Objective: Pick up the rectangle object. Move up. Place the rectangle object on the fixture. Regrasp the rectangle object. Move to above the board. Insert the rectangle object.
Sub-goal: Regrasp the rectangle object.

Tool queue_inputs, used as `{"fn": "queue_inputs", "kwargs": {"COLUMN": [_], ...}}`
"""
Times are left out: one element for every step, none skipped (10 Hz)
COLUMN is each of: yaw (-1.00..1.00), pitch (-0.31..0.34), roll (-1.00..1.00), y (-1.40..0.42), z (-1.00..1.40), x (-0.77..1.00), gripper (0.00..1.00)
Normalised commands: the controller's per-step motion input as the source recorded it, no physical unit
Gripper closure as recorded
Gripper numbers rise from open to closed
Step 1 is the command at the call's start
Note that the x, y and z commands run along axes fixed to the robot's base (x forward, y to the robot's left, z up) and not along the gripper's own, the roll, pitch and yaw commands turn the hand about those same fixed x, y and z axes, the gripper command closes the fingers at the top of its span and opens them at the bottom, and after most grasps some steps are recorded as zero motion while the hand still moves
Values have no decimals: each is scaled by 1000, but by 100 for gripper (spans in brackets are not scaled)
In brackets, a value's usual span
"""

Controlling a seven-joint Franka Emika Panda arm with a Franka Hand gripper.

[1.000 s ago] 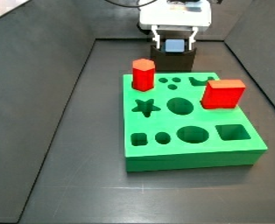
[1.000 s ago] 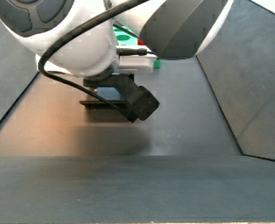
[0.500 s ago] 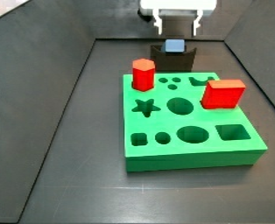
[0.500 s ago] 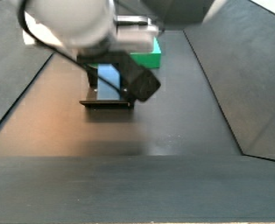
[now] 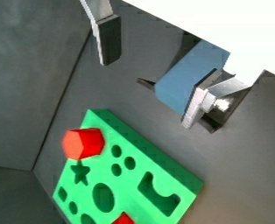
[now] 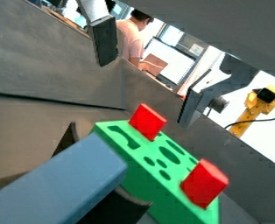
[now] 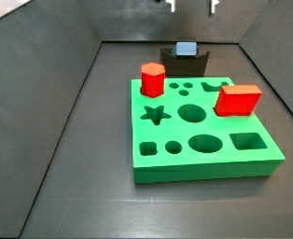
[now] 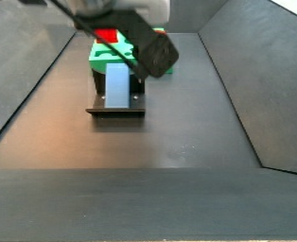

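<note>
Gripper (image 7: 191, 6) cropped by side-view edge.

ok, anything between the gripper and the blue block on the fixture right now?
Nothing. In a side view the gripper sits open at the top edge, above the blue block resting in the fixture; the gap between is bare.

Your gripper (image 7: 191, 6) hung open, high above the fixture (image 7: 184, 63); only the rectangle object (image 7: 186, 49) stood beneath, near the worktop's far edge.
</note>
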Motion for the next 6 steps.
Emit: {"fn": "queue_inputs", "kwargs": {"yaw": [38, 37, 36, 36, 35, 35], "pitch": [50, 44, 33, 31, 30, 31], "roll": [1000, 1000, 1000, 1000, 1000, 1000], "y": [-782, -707, -507, -403, -114, -24], "z": [653, 560, 306, 175, 50, 28], "x": [-107, -114, -120, -103, -40, -29], "gripper": [0, 0, 0, 0, 0, 0]}}
